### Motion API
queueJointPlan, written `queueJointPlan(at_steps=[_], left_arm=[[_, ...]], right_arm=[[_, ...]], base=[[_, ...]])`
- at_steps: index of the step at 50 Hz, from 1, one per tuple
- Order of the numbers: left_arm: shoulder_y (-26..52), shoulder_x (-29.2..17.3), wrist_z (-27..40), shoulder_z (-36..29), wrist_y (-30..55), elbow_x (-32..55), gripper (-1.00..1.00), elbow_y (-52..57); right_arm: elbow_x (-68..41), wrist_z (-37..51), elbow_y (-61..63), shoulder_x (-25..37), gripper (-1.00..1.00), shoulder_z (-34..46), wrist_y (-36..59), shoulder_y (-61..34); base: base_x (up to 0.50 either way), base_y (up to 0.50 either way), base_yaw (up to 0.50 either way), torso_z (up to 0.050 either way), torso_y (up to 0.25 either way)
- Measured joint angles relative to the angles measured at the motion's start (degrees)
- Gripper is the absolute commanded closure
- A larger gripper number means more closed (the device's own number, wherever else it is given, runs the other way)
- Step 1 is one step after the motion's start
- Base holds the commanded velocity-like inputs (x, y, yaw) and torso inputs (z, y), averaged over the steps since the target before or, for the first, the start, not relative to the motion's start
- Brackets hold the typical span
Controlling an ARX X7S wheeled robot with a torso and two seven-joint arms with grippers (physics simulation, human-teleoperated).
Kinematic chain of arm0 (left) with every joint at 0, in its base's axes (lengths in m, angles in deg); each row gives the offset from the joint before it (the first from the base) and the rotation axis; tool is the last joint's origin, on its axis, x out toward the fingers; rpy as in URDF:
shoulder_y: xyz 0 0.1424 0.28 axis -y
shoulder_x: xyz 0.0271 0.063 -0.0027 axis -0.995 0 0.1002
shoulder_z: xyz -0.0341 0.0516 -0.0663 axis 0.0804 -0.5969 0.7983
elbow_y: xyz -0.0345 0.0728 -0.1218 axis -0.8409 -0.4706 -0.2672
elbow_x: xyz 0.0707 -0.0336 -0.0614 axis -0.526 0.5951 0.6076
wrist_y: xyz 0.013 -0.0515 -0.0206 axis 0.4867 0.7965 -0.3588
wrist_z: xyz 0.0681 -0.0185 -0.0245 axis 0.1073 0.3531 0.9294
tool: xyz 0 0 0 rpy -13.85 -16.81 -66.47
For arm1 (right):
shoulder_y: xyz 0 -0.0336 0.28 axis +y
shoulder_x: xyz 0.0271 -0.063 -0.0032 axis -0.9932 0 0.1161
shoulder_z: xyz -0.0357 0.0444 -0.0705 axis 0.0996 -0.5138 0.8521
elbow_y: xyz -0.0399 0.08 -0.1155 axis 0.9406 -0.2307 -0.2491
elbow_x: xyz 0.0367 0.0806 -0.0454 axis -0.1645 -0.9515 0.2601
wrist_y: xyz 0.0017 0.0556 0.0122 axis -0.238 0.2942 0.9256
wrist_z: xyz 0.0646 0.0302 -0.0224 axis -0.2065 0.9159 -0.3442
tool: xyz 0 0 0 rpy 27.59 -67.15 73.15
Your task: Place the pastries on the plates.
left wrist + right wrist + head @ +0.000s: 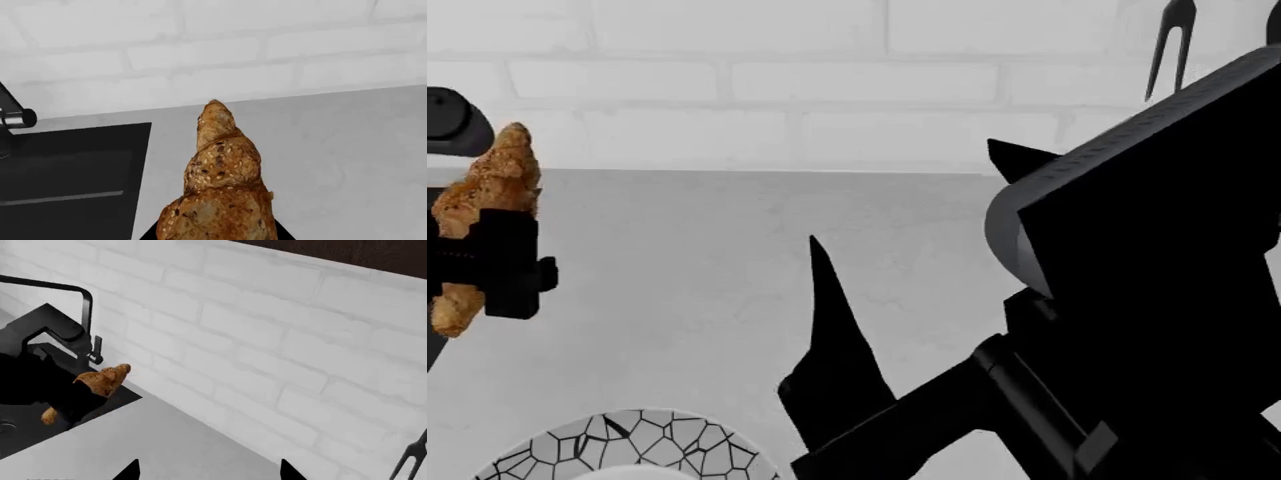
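The left hand [487, 262] was clamped on the croissant [487, 195], holding it lifted off the desk [734, 260], up and away from the plate [627, 445] whose mosaic rim showed nearest the robot. The right hand [208, 471] carried nothing, its fingertips set wide apart over the desk. The step in hand appeared to be the carry. The next move called for bringing the croissant over the plate's white centre, lowering it, then releasing.
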Motion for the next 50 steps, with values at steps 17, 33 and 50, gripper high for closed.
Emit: queueJointPlan(at_steps=[17, 33, 50], left_arm=[[-4.28, -5.57, 13.96, 8.97, -4.32, 15.72, 1.0, 20.81], [-9.19, -7.2, 15.95, 12.54, -7.14, 18.44, 1.0, 27.16], [-9.51, -7.52, 16.42, 12.62, -8.11, 19.37, 1.0, 28.13]], right_arm=[[9.52, 1.69, 1.19, 0.13, -1.0, -4.7, -6.09, 7.61], [11.25, 3.74, 2.34, 1.13, -1.0, -6.44, -8.31, 10.66], [12.63, 4.8, 2.72, 1.46, -1.0, -7.02, -8.56, 10.59]], base=[[0.0, 0.0, 0.0, 0.0, 0.0], [-0.23, 0.33, 0.0, 0.0, 0.0], [-0.02, 0.22, 0.0, 0.0, 0.0]])
